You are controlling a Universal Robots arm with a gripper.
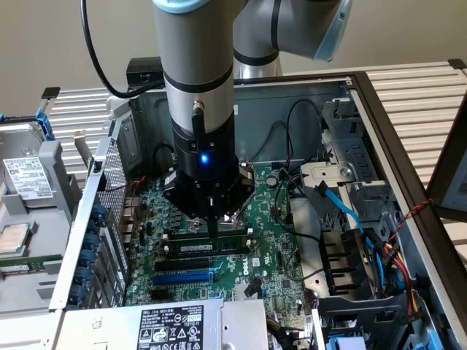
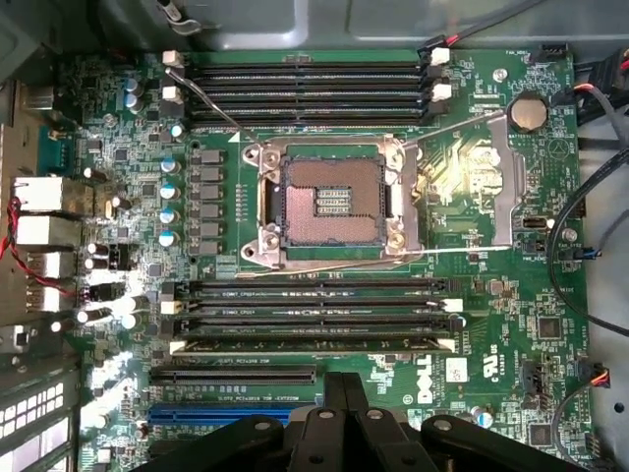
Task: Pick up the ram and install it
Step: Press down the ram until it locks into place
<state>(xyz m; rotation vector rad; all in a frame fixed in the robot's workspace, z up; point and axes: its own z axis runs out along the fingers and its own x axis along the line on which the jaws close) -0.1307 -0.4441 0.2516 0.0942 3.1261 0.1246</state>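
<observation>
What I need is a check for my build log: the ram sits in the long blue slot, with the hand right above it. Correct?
Not quite. The exterior view shows the ram sitting in a black memory slot, not the blue slot, with the hand right above it.

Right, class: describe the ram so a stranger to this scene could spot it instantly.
On the green motherboard, find the square silver processor socket. In the bank of long memory slots between that socket and the blue slot, the ram is the one green stick; its neighbours are bare black.
</observation>
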